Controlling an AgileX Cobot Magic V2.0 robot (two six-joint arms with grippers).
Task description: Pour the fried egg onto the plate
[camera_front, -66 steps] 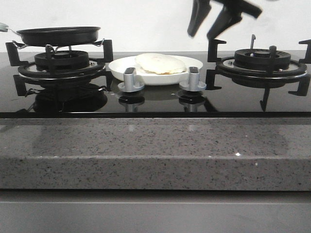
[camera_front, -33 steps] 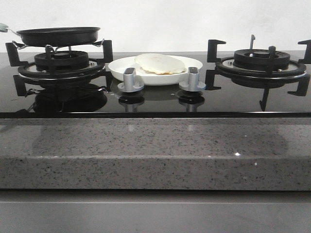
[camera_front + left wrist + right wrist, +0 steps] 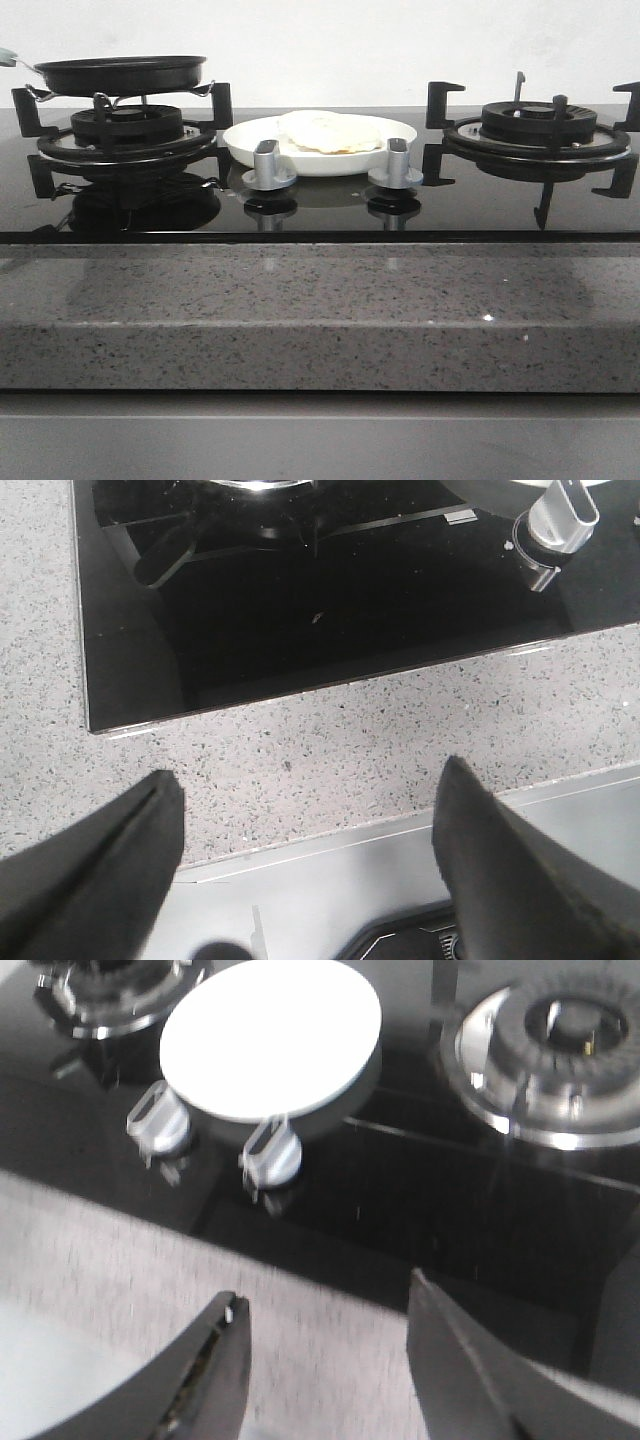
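Note:
The fried egg (image 3: 328, 131) lies flat on the white plate (image 3: 398, 141) at the middle back of the black glass hob. In the right wrist view the plate (image 3: 271, 1036) is washed out white and the egg cannot be made out. The black frying pan (image 3: 120, 73) sits empty on the left burner. Neither gripper shows in the front view. My left gripper (image 3: 308, 800) is open and empty over the speckled counter's front edge. My right gripper (image 3: 325, 1305) is open and empty above the counter, nearer than the hob's knobs.
Two silver knobs (image 3: 267, 164) (image 3: 396, 164) stand in front of the plate. The right burner (image 3: 540, 125) with black pan supports is bare. The grey speckled counter (image 3: 320, 310) runs along the front. The hob's left front corner (image 3: 95, 725) shows in the left wrist view.
My right gripper, above the right burner in the front view a second ago, has pulled back out of that view. The egg, plate and pan have not moved.

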